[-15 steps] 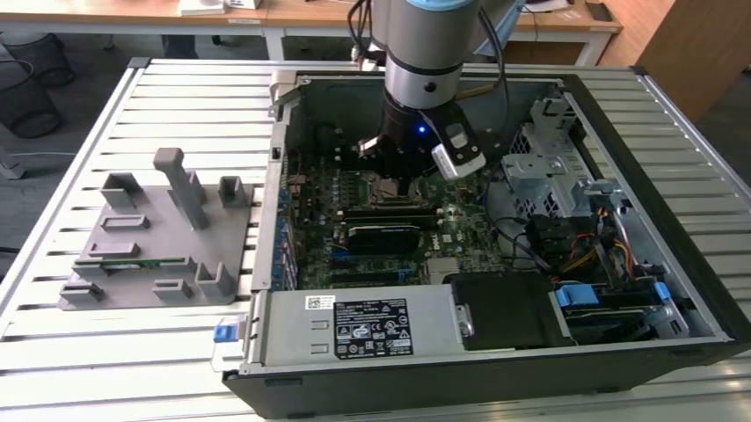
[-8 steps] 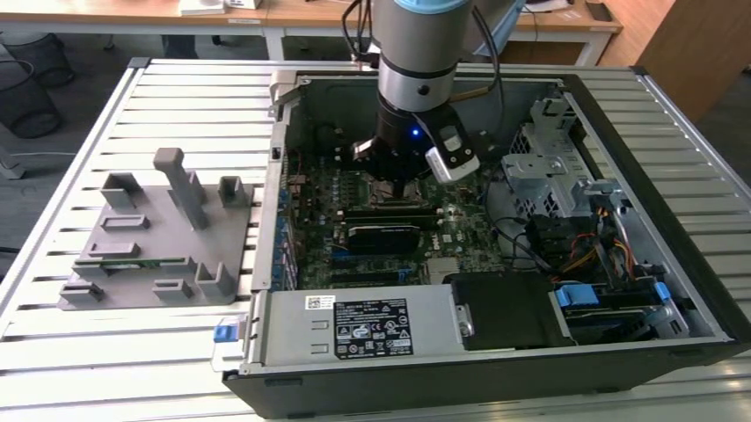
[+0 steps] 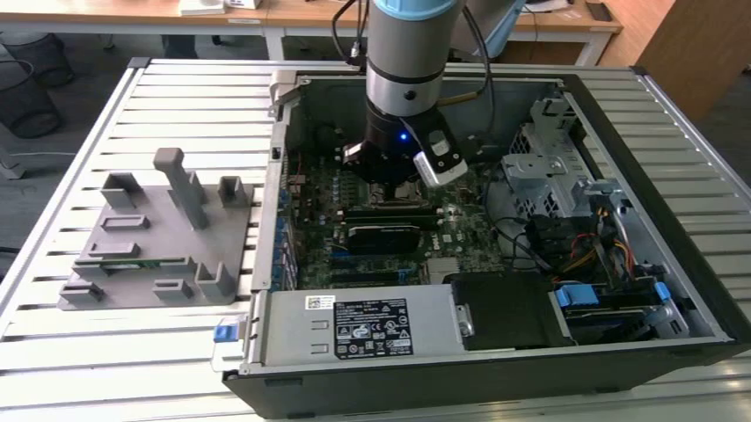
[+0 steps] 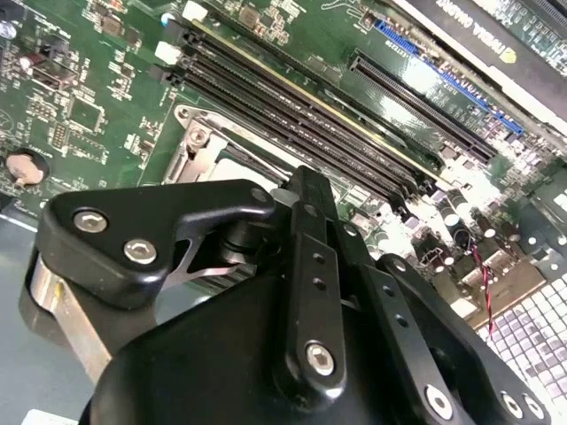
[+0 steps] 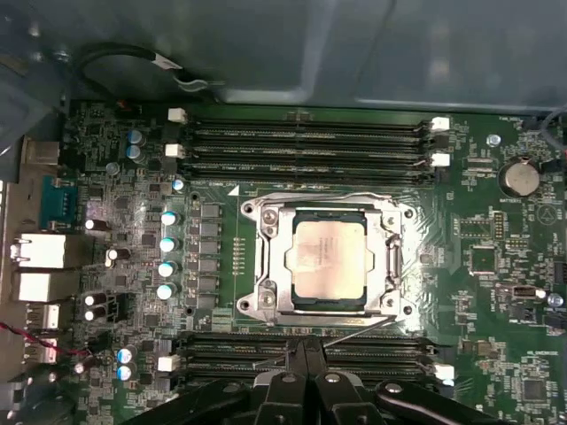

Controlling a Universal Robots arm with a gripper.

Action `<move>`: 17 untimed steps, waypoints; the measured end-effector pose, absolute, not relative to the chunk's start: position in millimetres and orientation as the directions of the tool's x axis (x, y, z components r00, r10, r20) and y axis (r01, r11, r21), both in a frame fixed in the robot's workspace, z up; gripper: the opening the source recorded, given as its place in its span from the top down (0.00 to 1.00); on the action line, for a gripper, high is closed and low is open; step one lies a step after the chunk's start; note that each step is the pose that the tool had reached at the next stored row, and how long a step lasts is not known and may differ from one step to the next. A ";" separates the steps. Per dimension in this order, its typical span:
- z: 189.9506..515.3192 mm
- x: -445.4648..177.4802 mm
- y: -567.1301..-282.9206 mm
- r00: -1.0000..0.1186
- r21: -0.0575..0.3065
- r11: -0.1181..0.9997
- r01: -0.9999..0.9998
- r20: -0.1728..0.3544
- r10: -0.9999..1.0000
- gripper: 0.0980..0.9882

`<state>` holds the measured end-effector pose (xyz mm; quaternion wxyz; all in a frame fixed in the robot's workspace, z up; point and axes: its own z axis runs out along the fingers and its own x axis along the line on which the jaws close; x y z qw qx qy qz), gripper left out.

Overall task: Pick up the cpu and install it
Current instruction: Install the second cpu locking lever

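The cpu (image 5: 330,263), a small square chip with a pale silver top, lies flat inside the metal-framed socket (image 5: 257,266) of the green motherboard (image 5: 496,292) in the first wrist view. My gripper (image 5: 306,352) hangs just above the board beside the socket, over the memory slots, its black fingers closed together with nothing between them. In the exterior view the arm reaches down into the open computer case and my gripper (image 3: 393,180) sits low over the board's middle. In the second wrist view the black finger linkage (image 4: 306,266) covers most of the socket.
A grey plastic fixture (image 3: 158,237) holding a thin green memory stick (image 3: 123,261) stands on the slatted table at the exterior view's left. Inside the case (image 3: 634,290) are a black expansion card (image 3: 382,230), a power supply (image 3: 352,325), a drive cage (image 3: 551,167) and cables.
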<state>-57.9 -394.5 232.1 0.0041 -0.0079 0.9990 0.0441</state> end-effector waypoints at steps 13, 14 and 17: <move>218.0 -58.6 -397.8 -1.000 0.147 0.989 -0.016 -0.009 -0.015 0.99; 218.0 -58.7 -399.0 -1.000 0.156 0.988 -0.016 -0.009 -0.015 0.99; 217.9 -59.6 -404.2 -1.000 0.161 0.987 -0.016 -0.009 -0.015 0.99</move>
